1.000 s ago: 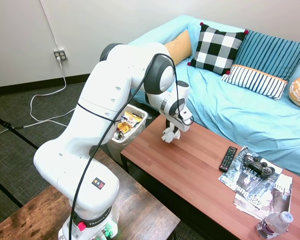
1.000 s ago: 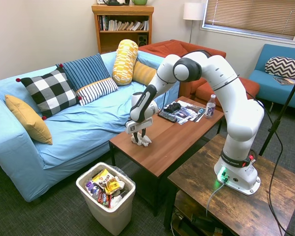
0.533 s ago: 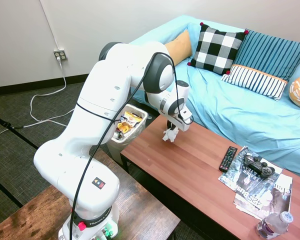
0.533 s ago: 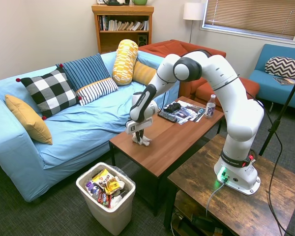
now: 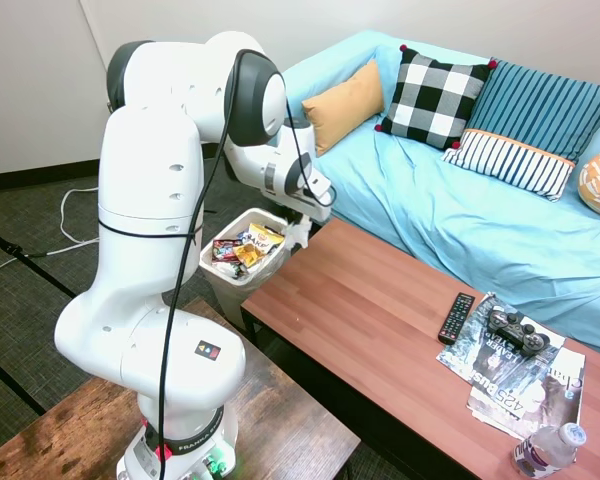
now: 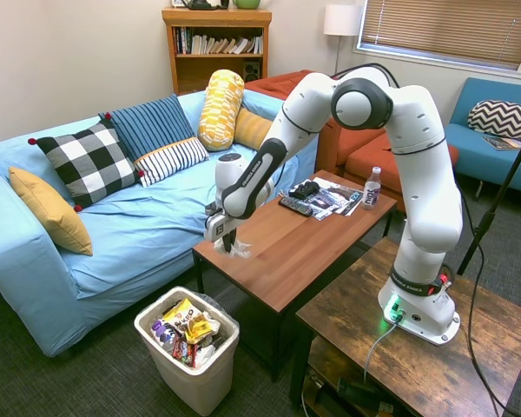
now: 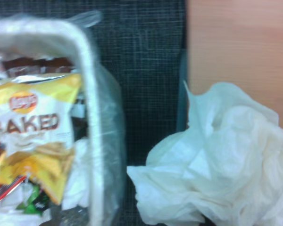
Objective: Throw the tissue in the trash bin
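**Tissue held over table's end**

The gripper (image 6: 228, 247) is clamped on the crumpled tissue (image 6: 240, 250), above the wooden table's (image 6: 304, 234) end nearest the trash bin (image 6: 210, 372), which stands on the floor, packed with snack wrappers.

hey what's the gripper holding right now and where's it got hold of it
The gripper holds the tissue, pinched at its top; the wad hangs below.

tissue: we see a crumpled white wad (image 6: 240, 250) hanging in the tool (image 6: 233, 245), above the surface's end.
trash bin: we see it upright (image 6: 210, 380) on the floor, bag-lined, holding snack wrappers.
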{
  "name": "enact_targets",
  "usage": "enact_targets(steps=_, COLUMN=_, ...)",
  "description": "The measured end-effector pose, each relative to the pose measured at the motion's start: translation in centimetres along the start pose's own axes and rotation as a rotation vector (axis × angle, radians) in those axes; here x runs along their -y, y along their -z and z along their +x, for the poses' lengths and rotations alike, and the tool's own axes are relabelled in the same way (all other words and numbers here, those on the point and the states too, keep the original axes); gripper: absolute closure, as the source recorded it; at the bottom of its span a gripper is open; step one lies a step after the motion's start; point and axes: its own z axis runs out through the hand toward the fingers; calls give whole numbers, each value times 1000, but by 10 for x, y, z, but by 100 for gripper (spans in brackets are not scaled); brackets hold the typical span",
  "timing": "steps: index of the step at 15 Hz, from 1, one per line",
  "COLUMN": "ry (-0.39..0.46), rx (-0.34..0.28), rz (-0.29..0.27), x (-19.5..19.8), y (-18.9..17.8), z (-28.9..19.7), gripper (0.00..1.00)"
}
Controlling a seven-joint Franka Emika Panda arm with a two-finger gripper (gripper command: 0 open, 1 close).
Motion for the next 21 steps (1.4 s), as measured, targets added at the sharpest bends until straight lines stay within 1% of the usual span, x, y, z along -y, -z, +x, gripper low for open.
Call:
enact_targets(steps=3, ry=132, rx=-16, rz=-17, x=34, y=-17, z=-60, gripper=100)
enact_targets(steps=5, ry=196, rx=-17, rz=-40, x=55, y=-47, z=-86, gripper=100)
enact_targets(steps=8, ry=265, rx=-14, rz=-74, x=84, y=-93, z=-115, gripper=100)
enact_targets(steps=9, ry=277, rx=-15, rz=-91, x=90, y=-108, z=-122, gripper=0)
enact_targets(steps=11, ry=288, rx=-18, rz=-125, x=95, y=-134, z=-128, gripper=0)
enact_targets(steps=13, ry=288, rx=-23, rz=-138, x=97, y=-148, z=-124, gripper=0)
enact_targets(steps=17, ry=274, rx=-37, rz=-154, x=104, y=-153, z=-109, gripper=0)
enact_targets(steps=21, ry=276, rx=-40, rz=-144, x=111, y=-149, z=-109, gripper=0)
